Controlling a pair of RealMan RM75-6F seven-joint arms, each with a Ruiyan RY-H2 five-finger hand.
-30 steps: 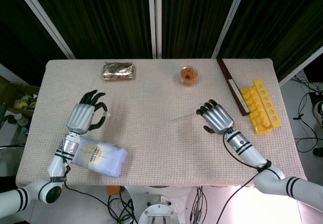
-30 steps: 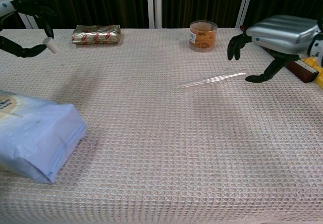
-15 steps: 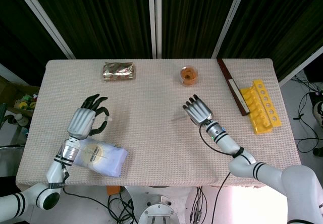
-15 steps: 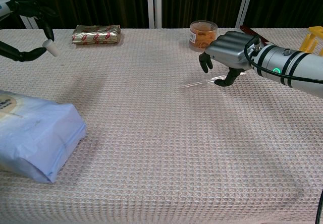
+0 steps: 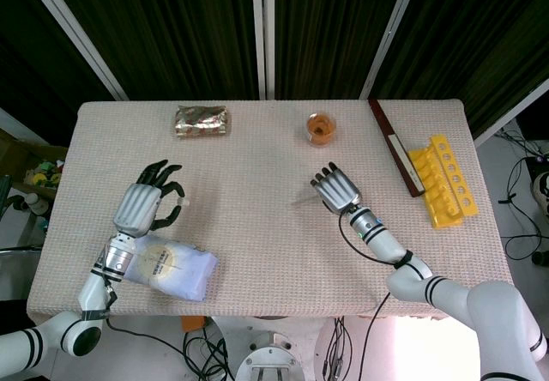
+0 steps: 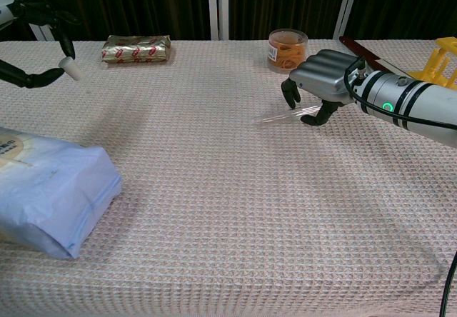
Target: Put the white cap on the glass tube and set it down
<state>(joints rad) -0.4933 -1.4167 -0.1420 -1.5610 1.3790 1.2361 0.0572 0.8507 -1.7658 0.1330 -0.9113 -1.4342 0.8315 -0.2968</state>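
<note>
Nearest to me, at the left, the blue bag (image 6: 50, 192) lies on the desk (image 6: 235, 217); it is not part of my work. Further in, on the right, my right hand (image 6: 319, 81) is low over the glass tube (image 6: 275, 118), which lies flat on the cloth. The fingers (image 6: 289, 93) curve down around its right end, but I cannot tell if they already press it. I judge the step is to take up the tube. It is thin and can roll, so I should close thumb and fingers slowly from both sides, then lift it level. On the far left, my left hand (image 5: 146, 205) pinches the white cap (image 6: 69, 67) above the desk. At the far edge stand the orange jar (image 6: 287, 50) and the foil packet (image 6: 136, 48).
</note>
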